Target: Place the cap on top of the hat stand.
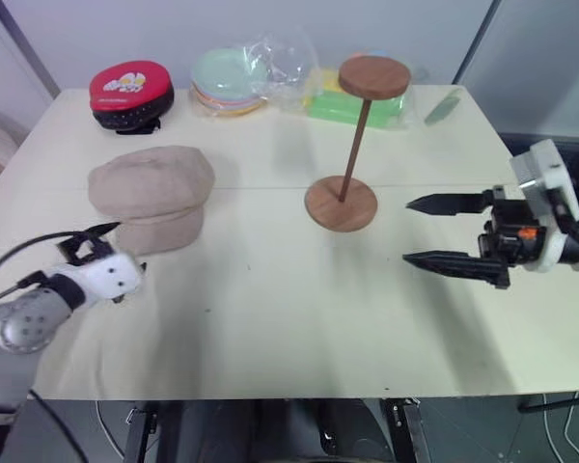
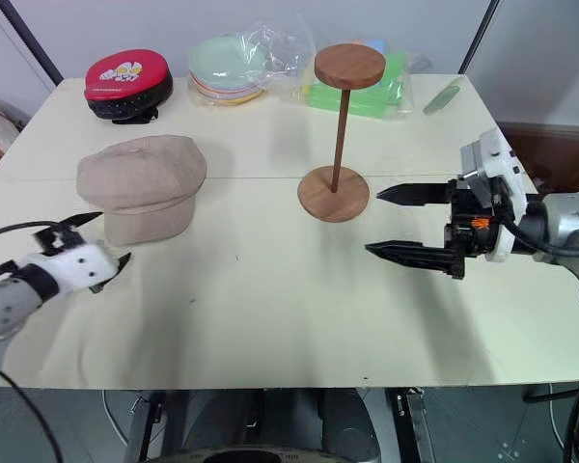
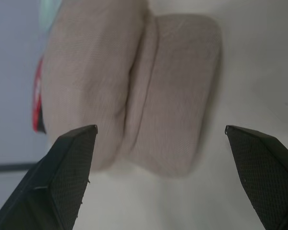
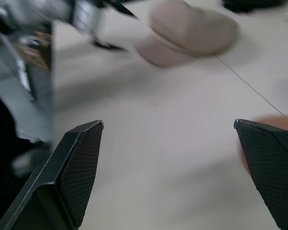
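The beige cap [image 1: 152,188] lies on the left half of the table, brim toward the front edge. The wooden hat stand [image 1: 343,198] stands upright near the middle, its top disc [image 1: 373,77] bare. My left gripper [image 1: 125,246] is open just in front of the cap's brim, pointing at it. In the left wrist view the cap [image 3: 134,86] lies just beyond the spread fingertips [image 3: 72,158], apart from them. My right gripper [image 1: 407,231] is open to the right of the stand's base, pointing left, nothing between its fingers. The right wrist view shows the cap [image 4: 192,28] far off.
A red-topped black case [image 1: 130,92] sits at the back left. A stack of pastel plates [image 1: 230,82] in clear plastic and a green pack [image 1: 352,108] line the back edge behind the stand. The table's front edge [image 1: 270,394] runs well in front of both grippers.
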`<state>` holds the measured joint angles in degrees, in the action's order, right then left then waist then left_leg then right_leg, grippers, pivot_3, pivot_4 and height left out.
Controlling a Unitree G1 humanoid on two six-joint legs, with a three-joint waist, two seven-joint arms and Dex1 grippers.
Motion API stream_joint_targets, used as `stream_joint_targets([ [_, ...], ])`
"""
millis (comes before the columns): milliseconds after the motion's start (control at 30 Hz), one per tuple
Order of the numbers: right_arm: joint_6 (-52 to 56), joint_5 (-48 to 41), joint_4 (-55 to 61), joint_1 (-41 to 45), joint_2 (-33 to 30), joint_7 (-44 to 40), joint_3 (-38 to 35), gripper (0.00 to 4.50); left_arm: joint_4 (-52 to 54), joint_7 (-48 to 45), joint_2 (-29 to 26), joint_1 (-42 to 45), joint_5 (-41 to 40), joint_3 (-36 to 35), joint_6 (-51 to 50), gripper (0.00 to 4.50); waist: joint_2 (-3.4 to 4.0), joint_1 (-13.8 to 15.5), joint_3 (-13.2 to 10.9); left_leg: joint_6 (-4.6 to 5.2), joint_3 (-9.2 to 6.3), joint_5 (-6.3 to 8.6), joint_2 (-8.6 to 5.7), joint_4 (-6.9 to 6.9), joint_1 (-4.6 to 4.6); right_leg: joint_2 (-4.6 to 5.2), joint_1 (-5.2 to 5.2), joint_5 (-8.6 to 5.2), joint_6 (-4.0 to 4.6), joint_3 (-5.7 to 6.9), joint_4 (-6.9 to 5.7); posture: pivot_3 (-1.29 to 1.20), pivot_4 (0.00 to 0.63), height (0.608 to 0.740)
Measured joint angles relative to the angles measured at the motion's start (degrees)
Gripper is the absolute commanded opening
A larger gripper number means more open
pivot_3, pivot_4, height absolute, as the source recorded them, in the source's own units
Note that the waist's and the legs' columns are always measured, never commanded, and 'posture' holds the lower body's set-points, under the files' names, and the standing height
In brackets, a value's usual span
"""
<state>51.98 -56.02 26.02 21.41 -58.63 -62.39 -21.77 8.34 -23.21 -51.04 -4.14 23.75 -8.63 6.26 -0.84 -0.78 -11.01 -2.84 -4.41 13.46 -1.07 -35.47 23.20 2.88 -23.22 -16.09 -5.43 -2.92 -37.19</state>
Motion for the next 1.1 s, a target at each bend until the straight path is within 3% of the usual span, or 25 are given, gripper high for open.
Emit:
stream_joint_targets([
  [133,4.0,-8.7,1.5,4.1,0.1,6.8,-1.7,4.50,-10.5,11.5,2.8,7.4,11.6,8.1,3.6,4.47,-0.02,0.1,0.0,0.03,-0.02,0.02,-0.01,-0.27,0.15,-0.01,0.00,0.06,-0.10,0.10,-0.04,0.00,0.150,0.740],
  [467,4.9,-12.3,1.9,4.7,-1.1,12.3,-2.4,4.50,-30.2,27.7,7.9,21.8,19.7,17.0,9.0,4.47,0.36,1.6,0.3,0.18,-0.10,-0.03,-0.05,-0.75,0.07,0.03,0.35,0.16,-0.23,0.21,-0.21,0.00,0.150,0.740],
  [567,4.5,-12.4,1.9,4.7,-1.1,12.7,-2.4,4.50,-33.1,28.5,8.6,23.7,19.5,18.0,9.1,3.66,0.36,1.5,0.3,0.19,-0.10,-0.04,-0.05,-0.77,0.01,0.05,0.43,0.17,-0.24,0.20,-0.21,0.00,0.150,0.740],
  [800,3.8,-12.3,1.7,4.9,-1.1,13.8,-2.0,4.50,-35.2,28.2,8.2,26.1,17.3,18.5,10.0,0.15,0.34,1.5,0.3,0.19,-0.20,-0.04,-0.05,-0.75,0.12,0.10,0.27,0.19,-0.26,0.19,-0.22,0.00,0.150,0.740],
  [1100,2.8,-12.2,-0.8,6.3,-1.6,16.5,-2.2,4.50,-28.9,22.8,7.6,30.0,10.1,14.5,6.9,0.07,0.25,1.6,0.2,0.19,-0.18,-0.05,-0.08,-0.81,0.33,0.08,0.12,0.21,-0.27,0.26,-0.23,0.00,0.150,0.740],
])
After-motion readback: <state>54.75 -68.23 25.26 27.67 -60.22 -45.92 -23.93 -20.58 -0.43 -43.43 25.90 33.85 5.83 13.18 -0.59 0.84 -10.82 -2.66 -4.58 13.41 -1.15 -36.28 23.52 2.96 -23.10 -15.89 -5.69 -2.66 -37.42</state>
